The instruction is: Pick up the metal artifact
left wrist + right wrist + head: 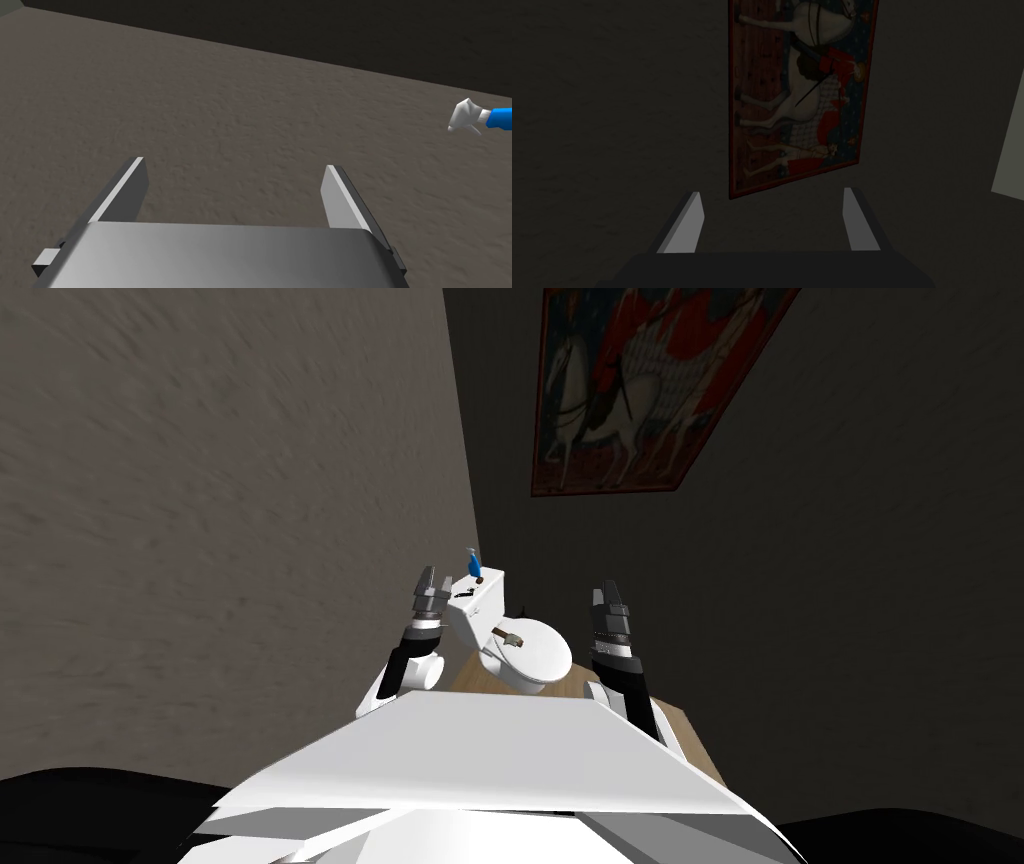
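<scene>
Both arms are hovering beside a white toilet (548, 666). The left end effector (234, 164) and the right end effector (772, 192) are standing with fingers apart, holding nothing. A small grey-and-brown artifact (510, 638), judged the target, is lying on the toilet lid between them. Approach and grasp are not yet done. A blue spray bottle (472, 560) is standing on the far cistern.

Artifact (510, 638), small, elongated, brown shaft with grey blocky end, lying flat on closed white toilet lid (542, 660), at the end nearest the tank (478, 602)
</scene>
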Motion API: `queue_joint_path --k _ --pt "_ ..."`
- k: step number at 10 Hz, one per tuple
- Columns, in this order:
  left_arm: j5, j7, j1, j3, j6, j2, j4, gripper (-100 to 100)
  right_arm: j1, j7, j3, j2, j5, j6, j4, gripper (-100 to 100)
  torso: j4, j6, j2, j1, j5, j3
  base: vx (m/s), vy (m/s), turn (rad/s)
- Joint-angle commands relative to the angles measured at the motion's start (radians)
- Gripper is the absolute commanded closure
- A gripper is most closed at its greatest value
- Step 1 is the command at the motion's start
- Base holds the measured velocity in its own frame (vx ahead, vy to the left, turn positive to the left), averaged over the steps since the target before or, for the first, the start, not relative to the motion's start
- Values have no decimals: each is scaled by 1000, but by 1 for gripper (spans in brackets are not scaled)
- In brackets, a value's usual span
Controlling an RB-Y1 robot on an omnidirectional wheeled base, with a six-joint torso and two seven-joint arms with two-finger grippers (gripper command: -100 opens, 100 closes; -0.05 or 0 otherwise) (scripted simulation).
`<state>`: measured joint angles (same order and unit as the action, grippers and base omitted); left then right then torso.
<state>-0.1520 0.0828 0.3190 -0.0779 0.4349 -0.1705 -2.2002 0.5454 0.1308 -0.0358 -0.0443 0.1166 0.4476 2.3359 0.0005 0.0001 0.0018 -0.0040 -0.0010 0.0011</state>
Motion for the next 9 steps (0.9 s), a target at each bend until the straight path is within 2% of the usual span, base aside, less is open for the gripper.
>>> queue_joint_path --k 1,2,3,4,6,7,8,9 --pt "-29 -17 -36 1 -50 -38 36 -100 0 0 0 0 0 0 0 0 0 0 0 0 0 0 -31 -58 24" --pt "-29 -17 -36 1 -57 -38 36 -100 0 0 0 0 0 0 0 0 0 0 0 0 0 0 -26 -50 18" --pt "-55 -31 -70 0 -92 -69 76 -100 0 0 0 0 0 0 0 0 0 0 0 1 0 0 -28 -62 37" --pt "-55 -31 -70 0 -101 -69 76 -100 0 0 0 0 0 0 0 0 0 0 0 0 0 0 -25 -57 17" --pt "-110 -61 -143 -3 -171 -132 145 -100 0 0 0 0 0 0 0 0 0 0 0 0 0 0 -42 -86 46" --pt "-110 -61 -144 -3 -196 -132 163 -100 0 0 0 0 0 0 0 0 0 0 0 -2 0 0 -36 -80 20" --pt "-139 -77 -180 -5 -225 -164 192 -100 0 0 0 0 0 0 0 0 0 0 0 -1 0 0 -30 -73 25" --pt "-139 -77 -184 -5 -247 -164 211 -100 0 0 0 0 0 0 0 0 0 0 0 -1 0 0 -25 -63 17"
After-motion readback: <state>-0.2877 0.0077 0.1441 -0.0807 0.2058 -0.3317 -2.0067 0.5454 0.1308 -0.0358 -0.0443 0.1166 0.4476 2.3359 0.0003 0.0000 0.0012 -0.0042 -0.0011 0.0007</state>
